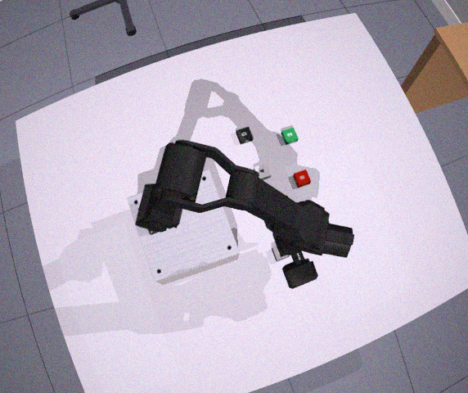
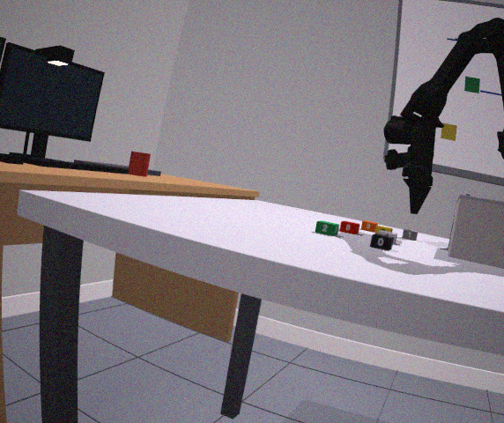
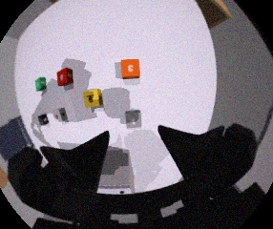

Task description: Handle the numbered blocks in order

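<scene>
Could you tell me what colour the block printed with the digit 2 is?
Green, clearest in the exterior view.

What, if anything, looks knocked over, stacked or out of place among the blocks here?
Nothing stands out. The green block, red block, orange block, black block and grey block all sit flat and apart on the table. The tool hangs open above them, holding nothing.

Green block [image 1: 289,135] (white digit), red block [image 1: 301,178]
</scene>
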{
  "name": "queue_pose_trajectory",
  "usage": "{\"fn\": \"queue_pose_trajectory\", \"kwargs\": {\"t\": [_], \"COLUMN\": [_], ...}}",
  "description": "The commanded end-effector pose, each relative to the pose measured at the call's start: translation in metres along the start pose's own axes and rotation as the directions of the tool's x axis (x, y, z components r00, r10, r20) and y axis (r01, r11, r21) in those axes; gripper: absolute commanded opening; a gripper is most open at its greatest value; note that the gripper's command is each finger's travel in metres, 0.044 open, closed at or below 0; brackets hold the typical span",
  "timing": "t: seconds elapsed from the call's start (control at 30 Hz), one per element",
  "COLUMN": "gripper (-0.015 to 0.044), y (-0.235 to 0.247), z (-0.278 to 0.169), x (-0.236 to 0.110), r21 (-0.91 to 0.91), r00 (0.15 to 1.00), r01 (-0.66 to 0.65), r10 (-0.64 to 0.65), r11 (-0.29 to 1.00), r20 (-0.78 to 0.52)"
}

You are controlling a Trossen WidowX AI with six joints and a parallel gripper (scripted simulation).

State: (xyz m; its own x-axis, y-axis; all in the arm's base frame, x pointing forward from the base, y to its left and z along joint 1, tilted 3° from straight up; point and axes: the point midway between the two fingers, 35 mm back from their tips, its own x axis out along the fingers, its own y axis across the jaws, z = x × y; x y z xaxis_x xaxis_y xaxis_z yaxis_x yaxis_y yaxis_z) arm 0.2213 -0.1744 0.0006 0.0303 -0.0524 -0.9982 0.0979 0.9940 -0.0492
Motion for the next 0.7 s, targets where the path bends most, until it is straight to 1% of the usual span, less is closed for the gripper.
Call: {"fn": "queue_pose_trajectory", "kwargs": {"t": [0.0, 0.07, 0.17, 0.2, 0.5, 0.57, 0.67], "gripper": [0.0269, 0.0216, 0.0137, 0.0120, 0.0120, 0.0120, 0.0120], "y": [-0.001, 0.000, 0.000, 0.000, 0.001, 0.013, 0.045], "z": [0.003, 0.001, 0.001, 0.001, 0.003, 0.018, 0.051], "x": [-0.054, -0.067, -0.067, -0.067, -0.067, -0.069, -0.071], "r21": [0.000, 0.000, 0.000, 0.000, 0.000, 0.000, 0.000], "r00": [1.000, 1.000, 1.000, 1.000, 1.000, 1.000, 1.000], "r01": [0.009, 0.009, 0.009, 0.009, 0.009, 0.006, 0.001], "r10": [-0.009, -0.009, -0.009, -0.009, -0.009, -0.006, -0.001], "r11": [1.000, 1.000, 1.000, 1.000, 1.000, 1.000, 1.000], "r20": [0.022, 0.021, 0.021, 0.021, 0.022, 0.023, 0.024]}}
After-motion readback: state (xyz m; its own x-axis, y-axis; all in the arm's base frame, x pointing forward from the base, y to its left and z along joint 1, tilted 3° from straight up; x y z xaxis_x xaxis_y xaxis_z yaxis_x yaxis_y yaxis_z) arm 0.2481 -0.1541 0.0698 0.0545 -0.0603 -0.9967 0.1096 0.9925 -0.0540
